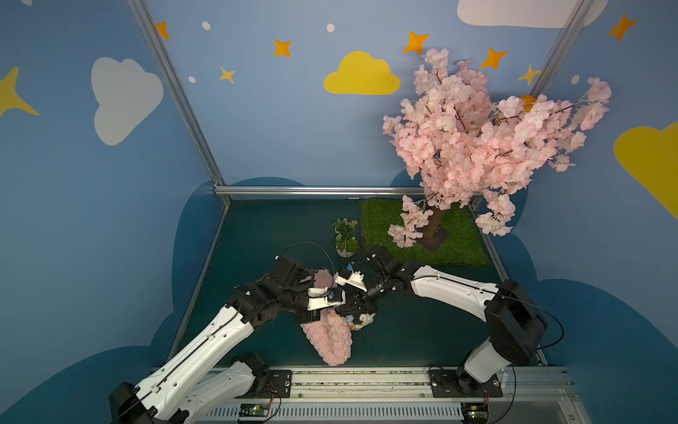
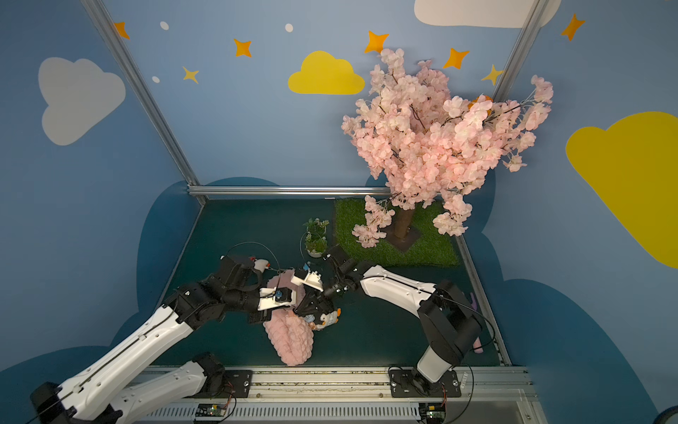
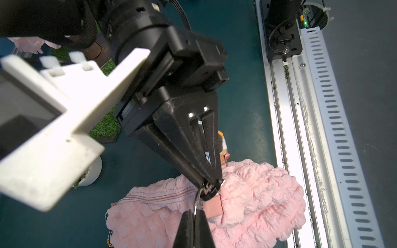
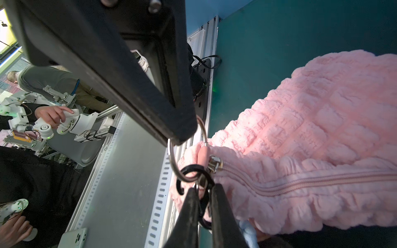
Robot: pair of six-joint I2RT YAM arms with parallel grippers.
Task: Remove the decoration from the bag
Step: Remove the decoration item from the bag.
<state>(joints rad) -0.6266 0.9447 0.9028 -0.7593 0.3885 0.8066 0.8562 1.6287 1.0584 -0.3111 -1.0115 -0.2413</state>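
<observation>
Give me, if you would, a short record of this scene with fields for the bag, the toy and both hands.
bag: pink quilted pouch lying on the green table
toy: small plush beside the bag
left hand: shut on the metal ring at the bag's corner
right hand: shut on the black clasp hooked through that ring
status: toy not yet detached
</observation>
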